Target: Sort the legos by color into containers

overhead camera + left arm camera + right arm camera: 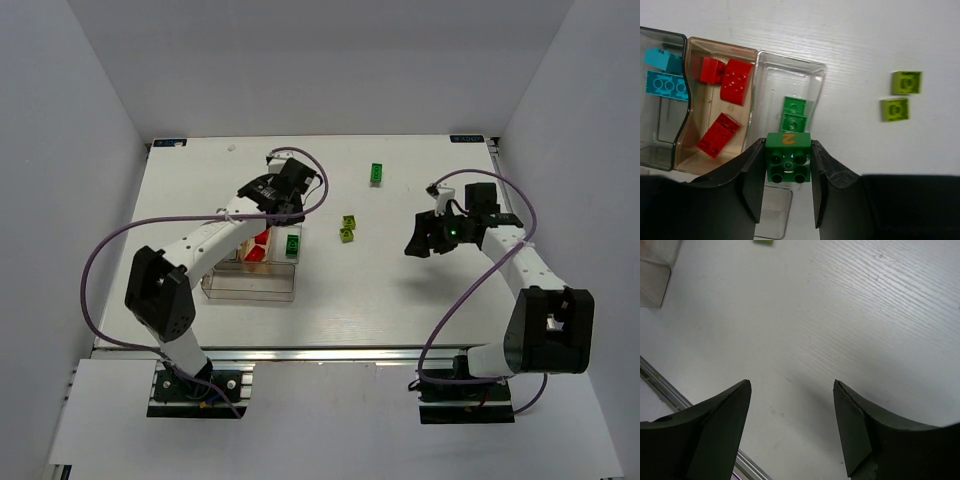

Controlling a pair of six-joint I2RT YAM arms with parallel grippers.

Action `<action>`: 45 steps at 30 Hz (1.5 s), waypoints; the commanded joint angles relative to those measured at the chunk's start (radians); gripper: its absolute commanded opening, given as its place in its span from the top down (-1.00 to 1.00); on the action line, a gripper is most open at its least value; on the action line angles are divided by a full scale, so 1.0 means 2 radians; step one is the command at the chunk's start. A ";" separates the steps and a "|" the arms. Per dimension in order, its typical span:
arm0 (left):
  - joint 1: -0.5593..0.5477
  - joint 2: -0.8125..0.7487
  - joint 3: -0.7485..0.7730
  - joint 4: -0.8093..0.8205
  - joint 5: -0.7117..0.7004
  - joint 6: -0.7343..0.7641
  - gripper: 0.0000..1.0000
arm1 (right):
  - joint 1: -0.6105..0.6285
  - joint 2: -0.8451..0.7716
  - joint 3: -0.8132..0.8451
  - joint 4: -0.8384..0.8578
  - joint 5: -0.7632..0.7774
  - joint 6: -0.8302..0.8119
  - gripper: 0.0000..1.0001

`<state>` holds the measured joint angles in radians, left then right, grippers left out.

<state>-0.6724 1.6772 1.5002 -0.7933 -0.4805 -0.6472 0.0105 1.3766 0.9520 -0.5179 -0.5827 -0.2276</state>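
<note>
over clear bin [782,80], green brick [788,157] between left jaws

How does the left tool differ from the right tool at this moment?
The left tool is shut on a dark green brick; the right tool is open and holds nothing. The left tool hangs above a clear bin; the right tool hangs above the white table, with no bin under it. Both have two dark fingers.

Cyan legos [667,86] in grey bin [660,135]; red bricks [735,82] in tan bin [692,125]; dark green bricks [792,114] in clear bin [790,70]. Green brick marked 2 [788,150] clamped in left hand [788,165]. Lime bricks [906,82] loose, right.
</note>
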 commanded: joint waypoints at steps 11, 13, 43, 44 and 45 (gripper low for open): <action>0.053 0.077 -0.001 0.004 0.026 0.054 -0.24 | 0.048 0.052 0.071 0.016 0.037 -0.012 -0.53; 0.058 0.080 0.004 0.002 0.032 0.056 -0.46 | 0.052 0.060 0.085 0.033 0.059 0.005 -0.55; 0.043 -0.370 -0.318 0.158 0.159 -0.098 -0.82 | 0.154 0.494 0.549 0.149 0.403 0.223 -0.42; 0.043 -0.368 -0.320 0.159 0.158 -0.099 -0.82 | 0.154 0.495 0.551 0.148 0.406 0.223 -0.42; 0.043 -0.368 -0.320 0.160 0.157 -0.100 -0.82 | 0.153 0.497 0.553 0.148 0.408 0.220 -0.42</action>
<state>-0.5877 0.9642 0.8665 -0.4744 -0.1501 -0.8143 0.3229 2.3749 1.9980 -0.2653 0.1463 0.2272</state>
